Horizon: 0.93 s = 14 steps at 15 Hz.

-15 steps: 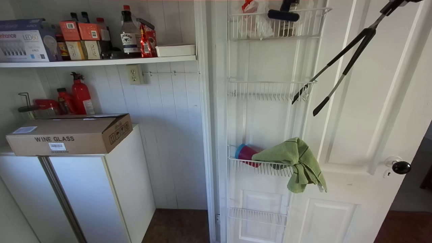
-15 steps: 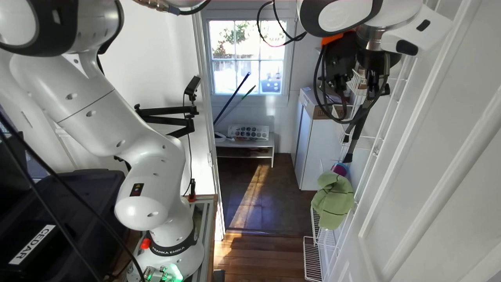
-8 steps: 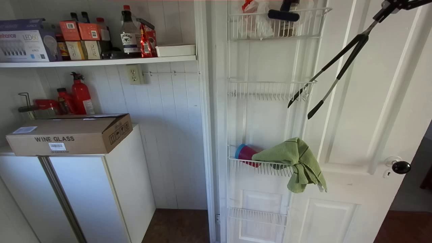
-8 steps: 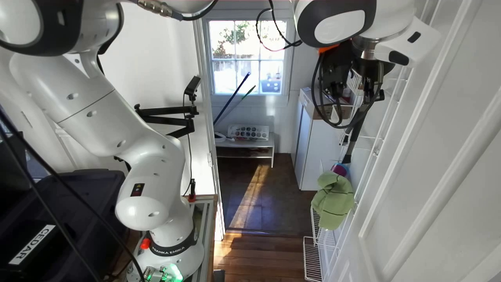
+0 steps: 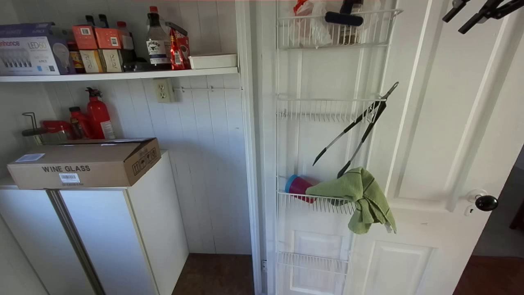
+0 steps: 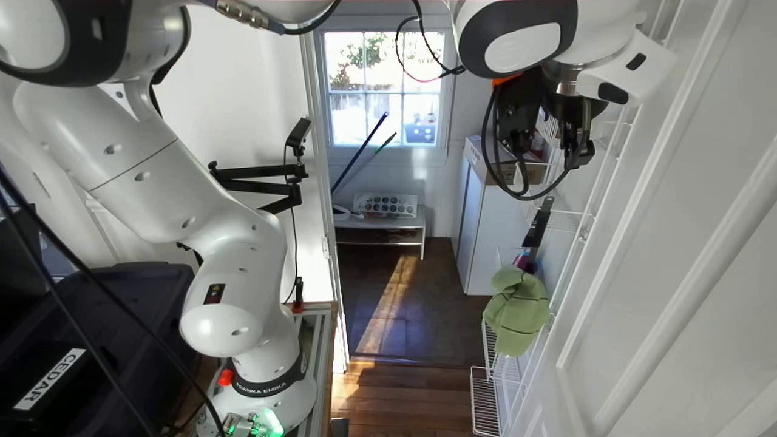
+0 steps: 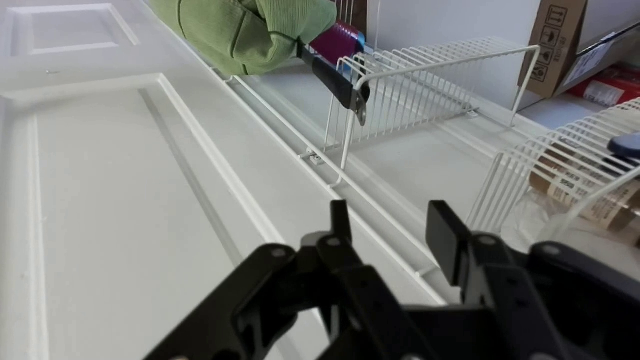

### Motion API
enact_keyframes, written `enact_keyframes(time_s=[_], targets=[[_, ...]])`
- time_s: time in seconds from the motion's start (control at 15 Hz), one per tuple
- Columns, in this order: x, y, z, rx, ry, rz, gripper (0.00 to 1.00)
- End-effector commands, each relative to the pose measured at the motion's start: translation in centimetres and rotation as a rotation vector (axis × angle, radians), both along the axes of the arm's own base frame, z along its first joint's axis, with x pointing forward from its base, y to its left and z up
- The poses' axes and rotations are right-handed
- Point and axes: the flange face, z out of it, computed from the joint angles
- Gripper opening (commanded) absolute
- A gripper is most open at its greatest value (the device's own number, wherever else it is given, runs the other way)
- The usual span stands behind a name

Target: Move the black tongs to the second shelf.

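My gripper (image 5: 455,24) is open and empty at the top right in an exterior view. It also shows open in the wrist view (image 7: 390,220) and in an exterior view (image 6: 576,159). The black tongs (image 5: 371,126) are out of the gripper, below it. They slant across the open side end of the second shelf (image 5: 327,99), joined end up and spread arms down towards the green cloth. In the wrist view the tongs (image 7: 330,77) cross the second shelf's end wire (image 7: 435,67), tips hidden by the cloth. I cannot tell whether they rest there or are falling.
A green cloth (image 5: 352,188) and a purple cup (image 5: 301,186) lie in the wire tier below. The top tier (image 5: 303,47) holds a plastic bag and a short black object (image 5: 344,19). The white door (image 5: 442,164) stands behind the rack.
My gripper moved slightly left and down with the tongs, then opened and let go. The tongs have dropped down and left, away from the fingers, towards the cloth. The rack's other things have not moved.
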Motion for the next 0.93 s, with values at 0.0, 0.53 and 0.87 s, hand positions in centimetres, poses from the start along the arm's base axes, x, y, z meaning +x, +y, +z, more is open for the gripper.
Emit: enact_keyframes(time_s=[0.0,0.53,0.87], targets=[[-0.3,-0.1,0.7,0.029,-0.020,-0.016,0.77],[-1.6,-3.5,2.9,0.054,0.130,-0.033,1.00],[-1.7,-4.1,2.8,0.073,0.184,-0.027,1.00]])
